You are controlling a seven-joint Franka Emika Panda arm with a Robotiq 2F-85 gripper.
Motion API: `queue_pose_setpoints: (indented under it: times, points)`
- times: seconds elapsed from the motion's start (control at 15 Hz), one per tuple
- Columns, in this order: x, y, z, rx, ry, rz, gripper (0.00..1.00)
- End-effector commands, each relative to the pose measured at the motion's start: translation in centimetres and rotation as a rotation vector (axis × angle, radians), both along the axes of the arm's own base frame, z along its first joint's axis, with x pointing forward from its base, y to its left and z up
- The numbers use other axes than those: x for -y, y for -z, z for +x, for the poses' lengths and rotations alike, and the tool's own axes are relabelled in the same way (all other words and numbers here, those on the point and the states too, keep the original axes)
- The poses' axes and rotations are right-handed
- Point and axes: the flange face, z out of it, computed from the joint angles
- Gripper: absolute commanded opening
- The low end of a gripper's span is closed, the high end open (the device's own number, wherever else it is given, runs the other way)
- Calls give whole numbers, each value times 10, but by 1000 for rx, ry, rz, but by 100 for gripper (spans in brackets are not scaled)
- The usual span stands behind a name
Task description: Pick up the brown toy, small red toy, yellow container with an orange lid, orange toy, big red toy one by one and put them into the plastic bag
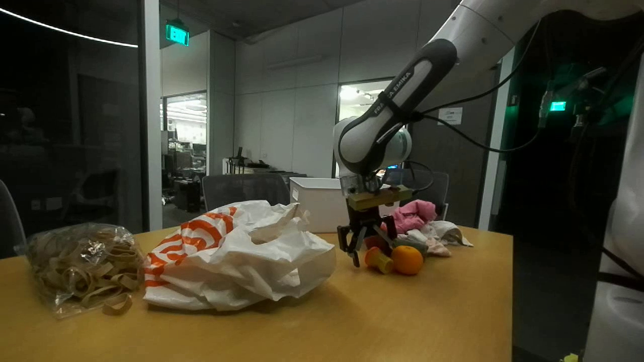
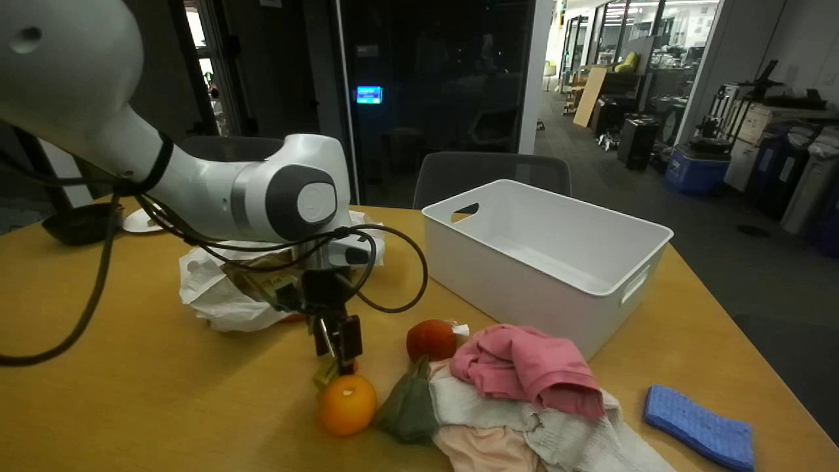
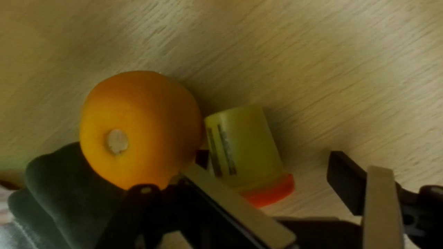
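The yellow container point(image 3: 247, 148) lies on its side just beside the orange point(image 3: 142, 128), the gripper point(image 3: 271, 160) spread around it but not gripping. Those two and what seems the big red toy point(image 2: 430, 340), near the orange, are left; the brown toy and small red toy are unseen, perhaps already in the plastic bag point(image 1: 282, 266), well apart from the orange.

On the table point(image 1: 402, 317): bin point(image 2: 518, 285), plastic bag point(image 1: 246, 266), orange toy point(image 2: 347, 406), yellow container point(image 3: 245, 148) (lying down).

A green exit sign point(image 1: 177, 35) glows near pale panelled walls point(image 1: 266, 120), with dark chairs point(image 1: 246, 189) around the wooden table point(image 1: 402, 322).
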Motion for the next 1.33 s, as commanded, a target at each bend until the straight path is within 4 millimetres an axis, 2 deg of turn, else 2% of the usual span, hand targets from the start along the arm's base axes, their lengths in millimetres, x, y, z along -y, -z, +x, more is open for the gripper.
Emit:
queue_pose_setpoints:
  times: [0.0,0.2,0.4,0.67,0.93,1.13,1.27]
  points:
    - [4,1,-2,27,15,-18,56]
    - [-2,-5,-4,28,12,-13,34]
    - [-20,-23,-3,59,-32,-13,23]
    - [-73,-63,17,148,-172,-51,23]
    - [-131,-92,50,232,-330,-113,23]
    - [-162,-96,73,275,-418,-140,23]
    - [-174,-88,85,281,-467,-157,23]
